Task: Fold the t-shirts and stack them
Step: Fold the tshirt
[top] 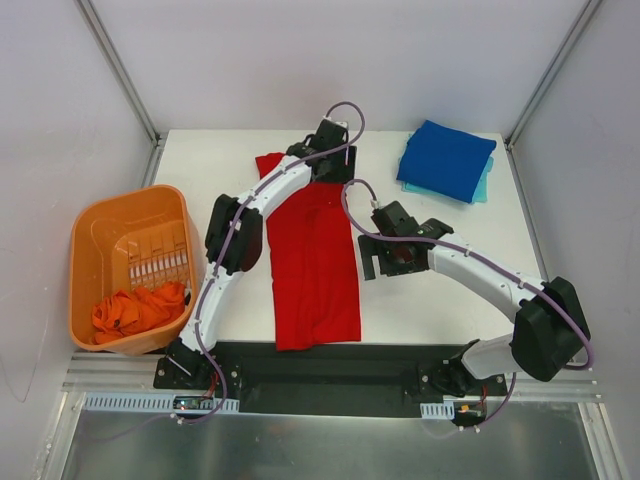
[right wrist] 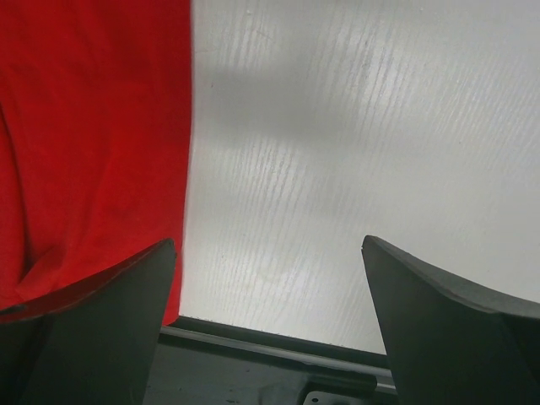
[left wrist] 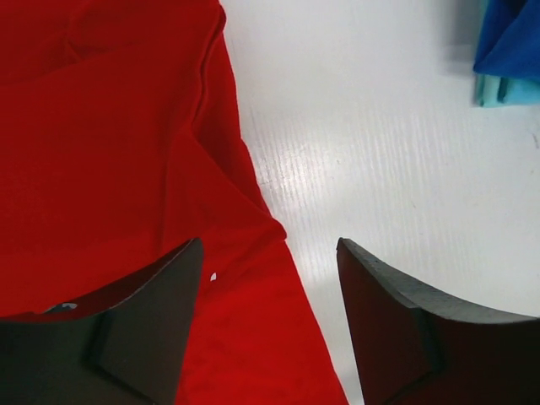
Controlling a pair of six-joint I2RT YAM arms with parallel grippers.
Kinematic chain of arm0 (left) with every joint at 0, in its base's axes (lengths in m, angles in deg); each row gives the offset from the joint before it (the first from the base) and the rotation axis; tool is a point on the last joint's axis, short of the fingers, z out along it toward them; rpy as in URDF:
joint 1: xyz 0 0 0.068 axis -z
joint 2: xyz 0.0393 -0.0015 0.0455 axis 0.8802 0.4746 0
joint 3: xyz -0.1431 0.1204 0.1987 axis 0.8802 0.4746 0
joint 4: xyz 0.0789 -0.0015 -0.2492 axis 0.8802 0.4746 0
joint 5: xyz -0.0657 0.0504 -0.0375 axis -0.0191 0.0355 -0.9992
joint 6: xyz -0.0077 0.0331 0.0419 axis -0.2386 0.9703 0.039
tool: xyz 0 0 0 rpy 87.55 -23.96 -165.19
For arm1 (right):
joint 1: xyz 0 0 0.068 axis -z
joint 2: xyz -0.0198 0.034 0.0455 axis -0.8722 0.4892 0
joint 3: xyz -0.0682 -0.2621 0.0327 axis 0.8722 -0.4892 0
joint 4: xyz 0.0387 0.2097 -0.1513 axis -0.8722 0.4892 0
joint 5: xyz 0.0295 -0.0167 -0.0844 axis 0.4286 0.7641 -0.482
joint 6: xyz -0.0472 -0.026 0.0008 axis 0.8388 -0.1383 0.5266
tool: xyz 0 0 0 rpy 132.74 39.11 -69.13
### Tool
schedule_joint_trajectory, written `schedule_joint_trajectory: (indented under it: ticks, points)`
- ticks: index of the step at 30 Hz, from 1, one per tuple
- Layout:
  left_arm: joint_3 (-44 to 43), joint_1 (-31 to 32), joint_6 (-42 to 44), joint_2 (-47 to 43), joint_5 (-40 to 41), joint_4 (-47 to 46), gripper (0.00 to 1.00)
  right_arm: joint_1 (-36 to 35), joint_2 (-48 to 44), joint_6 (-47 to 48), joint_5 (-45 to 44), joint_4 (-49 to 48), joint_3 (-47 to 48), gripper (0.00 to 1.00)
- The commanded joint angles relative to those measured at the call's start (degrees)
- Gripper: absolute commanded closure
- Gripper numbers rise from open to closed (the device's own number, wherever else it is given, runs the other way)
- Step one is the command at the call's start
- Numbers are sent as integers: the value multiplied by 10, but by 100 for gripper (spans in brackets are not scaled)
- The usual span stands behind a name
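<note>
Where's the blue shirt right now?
In the overhead view, the blue shirt lies folded at the far right corner of the table, on top of a teal shirt.

Red t-shirt (top: 315, 260), teal t-shirt (top: 485, 188) on table (top: 420, 312)

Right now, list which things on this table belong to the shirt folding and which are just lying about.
Job: red t-shirt, laid out mid-table; blue t-shirt, folded on the teal t-shirt; orange-red t-shirt, crumpled in the basket.
Lying about: the basket itself.
</note>
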Motion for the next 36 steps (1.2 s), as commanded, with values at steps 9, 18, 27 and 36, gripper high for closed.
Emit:
schedule_joint_trajectory:
  ticks: [9,18,27,36]
  points:
    - [-20,13,0,40,10,-6,51,5,-13,-9,-24,19,-8,3]
    - [-20,15,0,44,34,-6,62,9,-24,-5,-43,31,-7,3]
    - [-24,15,5,48,30,-4,62,11,-36,-4,-54,40,-11,3]
    - [-32,15,5,54,15,7,65,14,-46,-5,-63,46,-13,3]
